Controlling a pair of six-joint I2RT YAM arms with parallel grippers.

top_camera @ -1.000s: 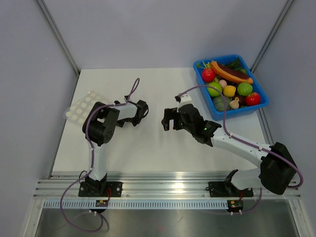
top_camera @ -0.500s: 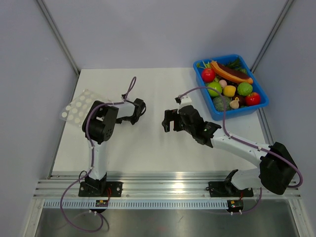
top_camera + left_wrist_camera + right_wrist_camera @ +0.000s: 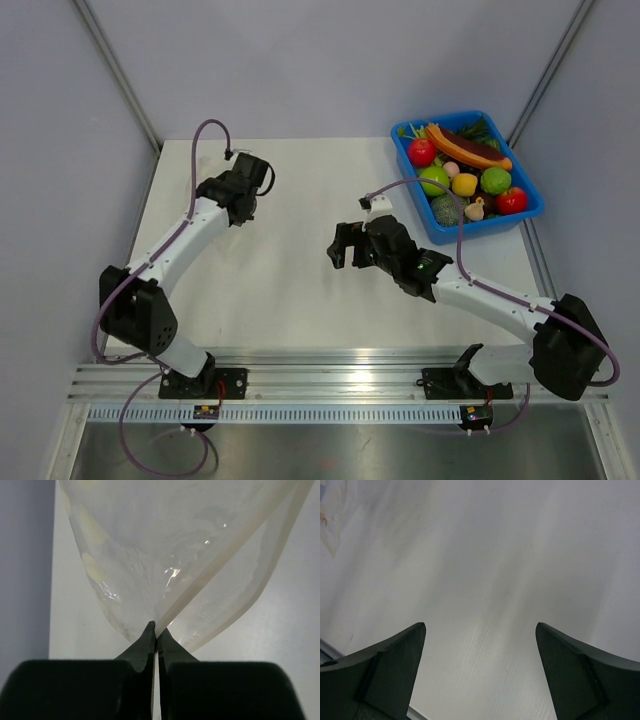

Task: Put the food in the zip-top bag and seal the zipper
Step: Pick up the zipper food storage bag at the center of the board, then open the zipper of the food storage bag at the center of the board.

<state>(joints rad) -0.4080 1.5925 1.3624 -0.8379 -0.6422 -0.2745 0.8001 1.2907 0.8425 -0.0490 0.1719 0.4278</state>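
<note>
Left wrist view shows the left gripper (image 3: 156, 630) closed completely on the small clear crinkly zip-top bag (image 3: 150, 555). Both black fingertips pinch a gathered corner of the film between them. The bag fans out away from the fingertips, over the white table top (image 3: 295, 645). A thicker clear strip, the zipper (image 3: 227, 562), runs diagonally across the bag from the pinch point. Whether the zipper is pressed shut cannot be told.

Top external view places the blue rectangular plastic tray (image 3: 490, 228) at the far right corner of the table. All the food (image 3: 464, 184) lies inside this tray: glossy toy fruits and vegetables in red, green, yellow and orange. No piece is in the bag. The left gripper is well apart from the tray, across the table on the tray's left, at about the same depth. The bag itself cannot be made out in this view.

The right gripper (image 3: 338, 246) is between the tray and the left gripper, nearer the tray and slightly toward the arm bases. Right wrist view shows its two dark fingers spread wide, with only bare table between them; it holds nothing.
</note>
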